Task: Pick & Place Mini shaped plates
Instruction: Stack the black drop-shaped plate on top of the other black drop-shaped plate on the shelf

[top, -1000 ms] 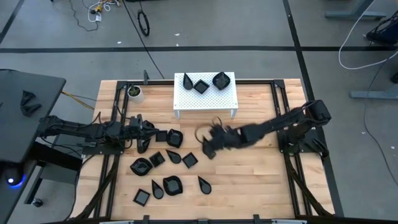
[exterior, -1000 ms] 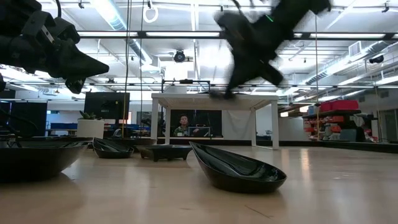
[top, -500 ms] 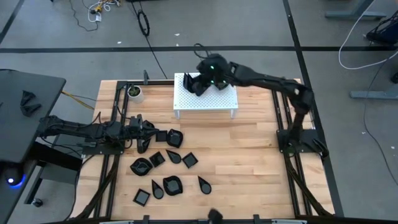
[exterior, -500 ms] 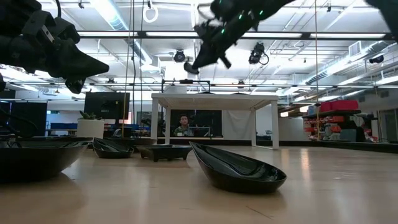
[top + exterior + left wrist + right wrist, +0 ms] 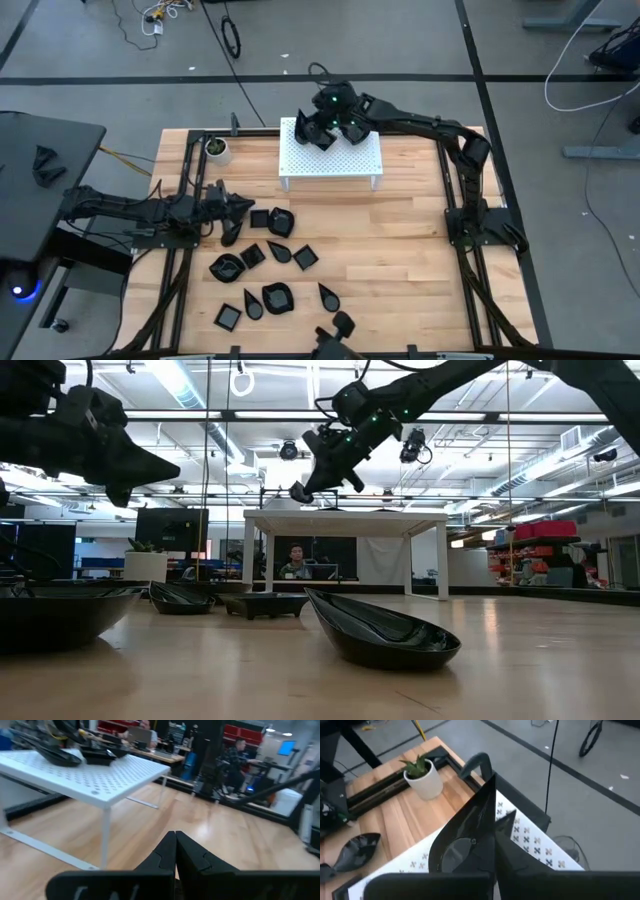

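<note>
Mini shaped plates (image 5: 262, 262) were small glossy black dishes, some teardrop-shaped, some square, some rounded like shells. Most of them lay loose on the wooden table (image 5: 400, 260) in a scatter toward its left half, apart from one another or just touching. In the low view one teardrop dish (image 5: 380, 630) sat nearest the camera, with a shallow curved bowl and a pointed end.

A white perforated stand (image 5: 345, 158) stood at the far middle of the table. It carried several more of the black dishes on its top, spread from its left end to right of its middle (their exact number could not be made out under the arm). A small white pot with a green plant (image 5: 216, 149) stood near the table's far left corner, well apart from the dishes.

The right gripper (image 5: 325, 125) hung over the left end of the stand. Its fingers were closed on a black dish (image 5: 467, 840), which the right wrist view showed pinched by its edge and tilted steeply above the stand's top.

The left gripper (image 5: 243, 205) was well above the table at the left, fingers pressed together with nothing between them, above the nearest dishes of the scatter.
</note>
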Motion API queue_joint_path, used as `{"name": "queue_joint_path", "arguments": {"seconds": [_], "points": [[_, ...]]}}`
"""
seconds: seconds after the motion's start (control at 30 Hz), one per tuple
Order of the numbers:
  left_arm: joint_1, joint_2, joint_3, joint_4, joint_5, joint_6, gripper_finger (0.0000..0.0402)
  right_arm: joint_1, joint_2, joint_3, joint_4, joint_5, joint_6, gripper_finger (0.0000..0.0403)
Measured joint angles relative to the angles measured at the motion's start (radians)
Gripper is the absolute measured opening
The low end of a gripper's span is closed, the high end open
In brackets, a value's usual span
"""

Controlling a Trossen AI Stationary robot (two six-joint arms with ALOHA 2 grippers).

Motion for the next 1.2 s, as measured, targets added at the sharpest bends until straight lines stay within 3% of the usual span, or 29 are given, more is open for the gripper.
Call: {"name": "queue_joint_path", "arguments": {"seconds": [0.17, 0.63, 0.8, 1.03, 1.2], "points": [[0.000, 0.000, 0.000, 0.020, -0.048, 0.009, 0.0007, 0.000, 0.017, 0.002, 0.041, -0.001, 0.000, 0.0006], [0.000, 0.000, 0.000, 0.025, -0.003, -0.019, 0.0007, 0.000, 0.048, 0.000, 0.046, 0.020, 0.008, 0.0014], [0.000, 0.000, 0.000, 0.025, 0.007, -0.020, 0.0007, 0.002, 0.048, 0.000, 0.043, 0.081, 0.008, 0.0058], [0.000, 0.000, 0.000, 0.025, 0.007, -0.025, 0.0007, 0.007, 0.047, 0.000, 0.050, 0.078, -0.016, 0.0139], [0.000, 0.000, 0.000, 0.025, 0.025, -0.027, 0.0007, 0.046, 0.009, -0.001, 0.093, 0.074, -0.083, 0.0161]]}}
